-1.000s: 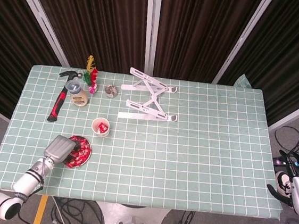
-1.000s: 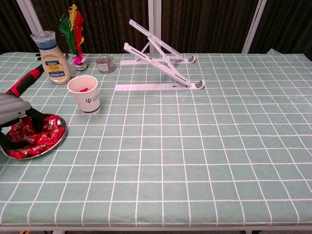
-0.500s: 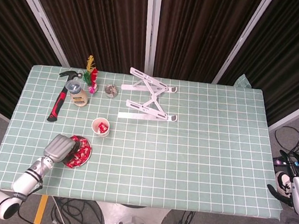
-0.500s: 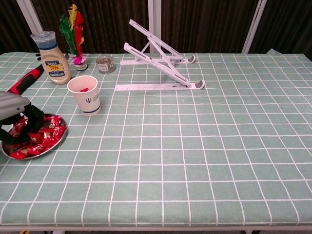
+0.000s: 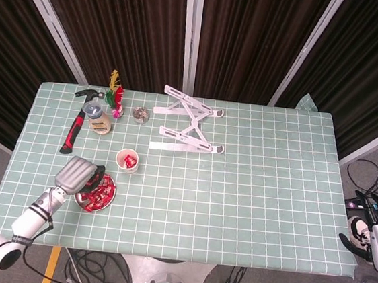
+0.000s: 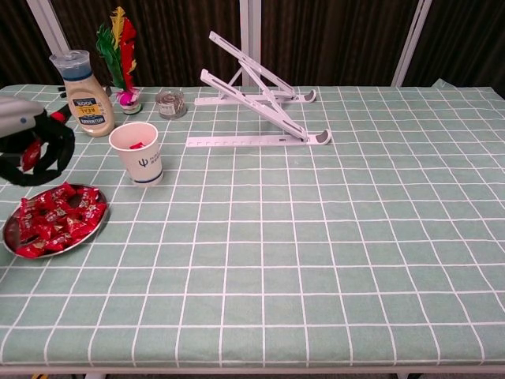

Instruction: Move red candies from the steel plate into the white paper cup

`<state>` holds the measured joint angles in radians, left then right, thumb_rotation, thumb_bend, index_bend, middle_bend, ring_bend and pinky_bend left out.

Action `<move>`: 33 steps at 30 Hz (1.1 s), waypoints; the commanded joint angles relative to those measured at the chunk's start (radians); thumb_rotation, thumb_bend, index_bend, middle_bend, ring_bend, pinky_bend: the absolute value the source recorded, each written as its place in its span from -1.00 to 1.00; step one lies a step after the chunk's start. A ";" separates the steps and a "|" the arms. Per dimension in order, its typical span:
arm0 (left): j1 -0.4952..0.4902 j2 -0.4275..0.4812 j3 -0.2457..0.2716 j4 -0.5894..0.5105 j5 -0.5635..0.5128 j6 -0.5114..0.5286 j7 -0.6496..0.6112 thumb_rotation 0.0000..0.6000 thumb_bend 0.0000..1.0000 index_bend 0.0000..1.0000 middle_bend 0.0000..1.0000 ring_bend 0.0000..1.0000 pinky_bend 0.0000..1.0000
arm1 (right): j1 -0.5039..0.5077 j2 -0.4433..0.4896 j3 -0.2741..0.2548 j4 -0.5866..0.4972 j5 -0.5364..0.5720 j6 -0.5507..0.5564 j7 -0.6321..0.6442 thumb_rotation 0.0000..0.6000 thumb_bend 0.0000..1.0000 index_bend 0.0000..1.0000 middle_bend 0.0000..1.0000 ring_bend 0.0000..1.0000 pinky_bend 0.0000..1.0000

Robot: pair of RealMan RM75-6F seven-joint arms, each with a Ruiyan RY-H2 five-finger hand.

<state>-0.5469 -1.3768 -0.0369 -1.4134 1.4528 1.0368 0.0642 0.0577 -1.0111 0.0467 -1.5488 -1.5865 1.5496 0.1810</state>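
Left hand (image 6: 31, 146) lifted above the round steel plate (image 6: 95, 227), pinching one red wrapped candy (image 6: 30, 155) between its dark fingers.

The plate, heaped with red wrapped candies (image 6: 54, 223), sits near the table's front left; the white paper cup (image 6: 136, 152) stands just behind and to the right of the plate, with red already visible inside. Beyond the cup are a dressing bottle (image 6: 81, 93) and a white folding laptop stand (image 6: 256, 103). Right hand (image 5: 371, 242) hangs off the table's right edge, well apart from the plate; whether its fingers are apart or together cannot be told.

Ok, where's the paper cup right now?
In the chest view the white paper cup stands upright, left of centre, just beyond the steel plate and in front of the sauce bottle.
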 commanded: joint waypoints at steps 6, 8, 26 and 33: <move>-0.124 0.004 -0.110 -0.048 -0.044 -0.087 0.023 1.00 0.02 0.41 0.54 0.99 1.00 | -0.002 -0.001 0.000 0.008 0.003 0.001 0.009 1.00 -0.80 -0.83 -0.47 -0.82 -0.27; -0.156 -0.019 -0.132 -0.033 -0.064 -0.116 0.022 1.00 0.02 0.41 0.54 0.99 1.00 | -0.004 -0.001 0.000 0.011 0.006 0.001 0.011 1.00 -0.80 -0.83 -0.47 -0.82 -0.27; -0.256 -0.136 -0.156 0.080 -0.218 -0.231 0.072 1.00 -0.03 0.27 0.43 0.98 1.00 | -0.003 -0.001 0.005 0.017 0.026 -0.013 0.012 1.00 -0.80 -0.83 -0.47 -0.82 -0.26; -0.250 -0.132 -0.150 0.072 -0.230 -0.211 0.069 1.00 -0.23 0.14 0.36 0.98 1.00 | 0.000 -0.002 0.006 0.013 0.024 -0.017 0.009 1.00 -0.80 -0.83 -0.47 -0.82 -0.26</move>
<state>-0.7985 -1.5098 -0.1866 -1.3386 1.2219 0.8207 0.1357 0.0578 -1.0131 0.0522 -1.5357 -1.5623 1.5324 0.1897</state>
